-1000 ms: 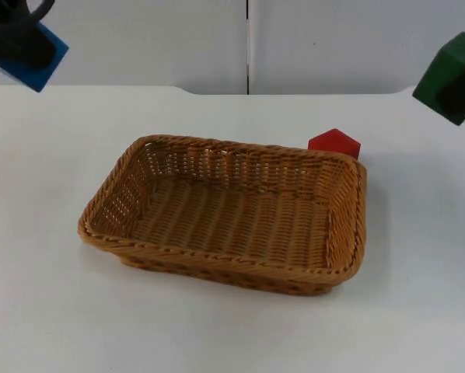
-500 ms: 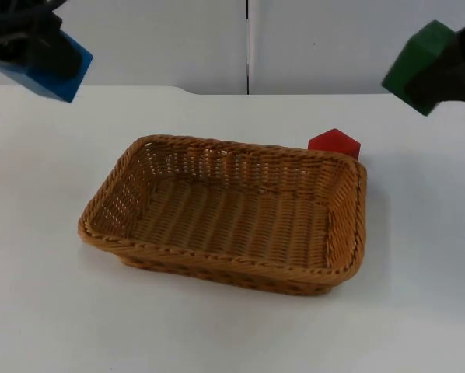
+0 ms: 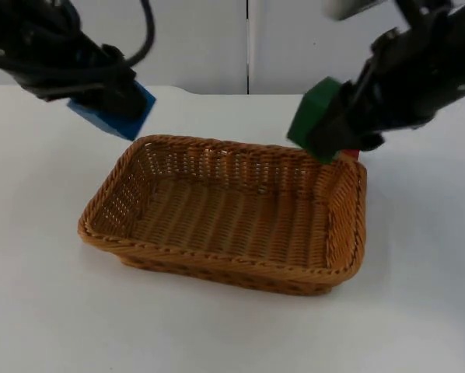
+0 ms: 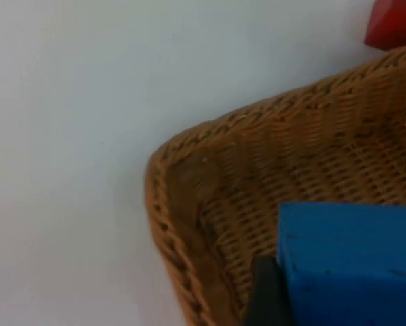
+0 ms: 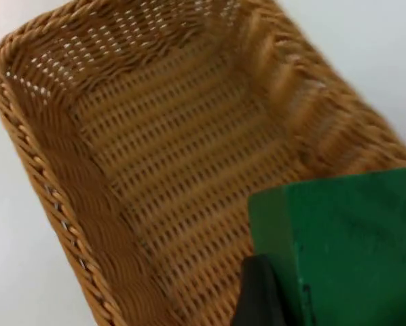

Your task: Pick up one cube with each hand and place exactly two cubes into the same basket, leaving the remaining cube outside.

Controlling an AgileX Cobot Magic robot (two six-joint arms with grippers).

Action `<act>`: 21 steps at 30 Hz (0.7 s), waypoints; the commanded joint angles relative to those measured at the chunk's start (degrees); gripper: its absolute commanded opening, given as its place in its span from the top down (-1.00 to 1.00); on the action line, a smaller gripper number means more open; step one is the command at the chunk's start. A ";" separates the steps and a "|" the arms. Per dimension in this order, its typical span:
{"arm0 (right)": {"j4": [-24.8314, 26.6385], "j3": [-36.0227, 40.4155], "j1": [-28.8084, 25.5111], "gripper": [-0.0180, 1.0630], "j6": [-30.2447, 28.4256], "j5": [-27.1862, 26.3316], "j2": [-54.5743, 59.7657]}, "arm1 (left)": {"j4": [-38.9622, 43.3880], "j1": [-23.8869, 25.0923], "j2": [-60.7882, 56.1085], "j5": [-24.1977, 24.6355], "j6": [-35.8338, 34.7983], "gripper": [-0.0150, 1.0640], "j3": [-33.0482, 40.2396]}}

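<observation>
The white table (image 3: 54,311) is carrying a wicker basket (image 3: 139,241) lying open at its middle. The left hand (image 3: 112,97) is hanging above the basket's far left corner, pinching a blue cube (image 3: 117,116). The right hand (image 3: 337,128) is hanging above the basket's far right corner, pinching a green cube (image 3: 310,118). A red cube (image 4: 393,24) is sitting on the table just behind that far right corner, outside the basket.
</observation>
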 commanded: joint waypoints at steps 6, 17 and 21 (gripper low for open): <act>0.27 -2.58 0.65 0.97 1.42 0.34 6.63 | -3.68 -4.40 5.12 -4.16 1.28 0.98 0.12; 0.50 -2.58 0.75 0.97 1.42 -3.21 11.25 | -5.13 -5.77 12.19 -7.09 1.54 0.98 0.12; 0.50 -2.58 0.75 0.97 1.42 -4.74 12.43 | -6.37 -5.77 13.35 -8.50 1.54 0.98 0.12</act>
